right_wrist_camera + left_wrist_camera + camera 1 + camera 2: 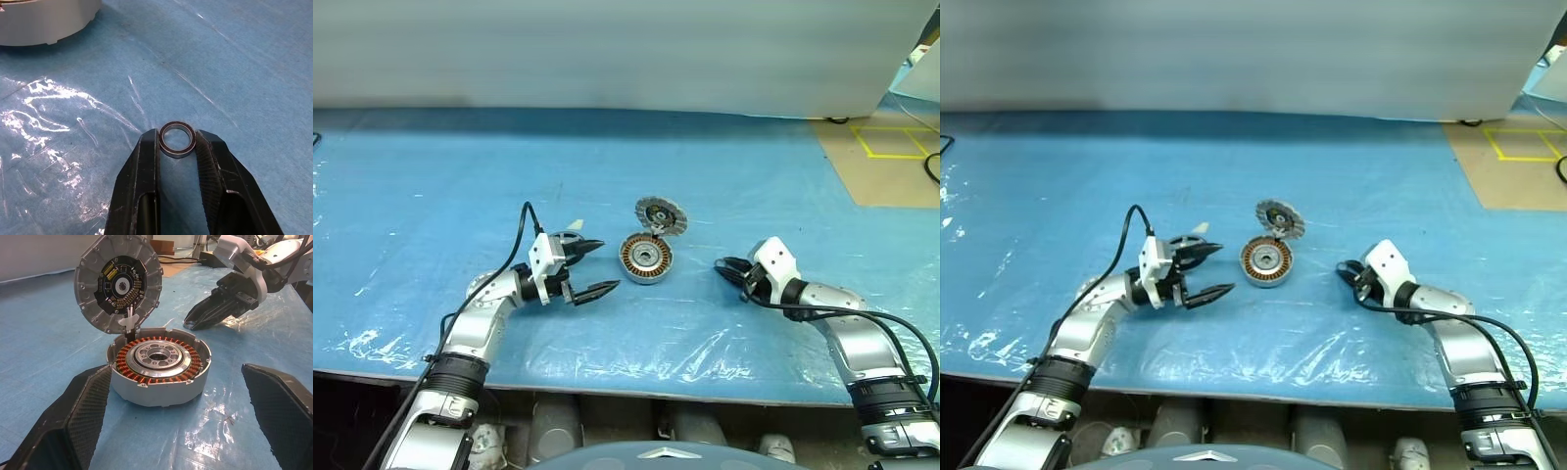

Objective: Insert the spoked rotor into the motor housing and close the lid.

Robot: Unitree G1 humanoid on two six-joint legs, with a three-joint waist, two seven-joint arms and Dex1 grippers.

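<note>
Motor housing [159, 364] on blue plastic-covered table [431, 196], copper windings exposed; hinged lid [118, 281] standing upright at its far rim, circuit side facing forward; left gripper [585, 268] just left of housing, jaws wide apart, empty; right gripper [178, 142] well right of housing, clamped on small metal ring [177, 139].
</note>
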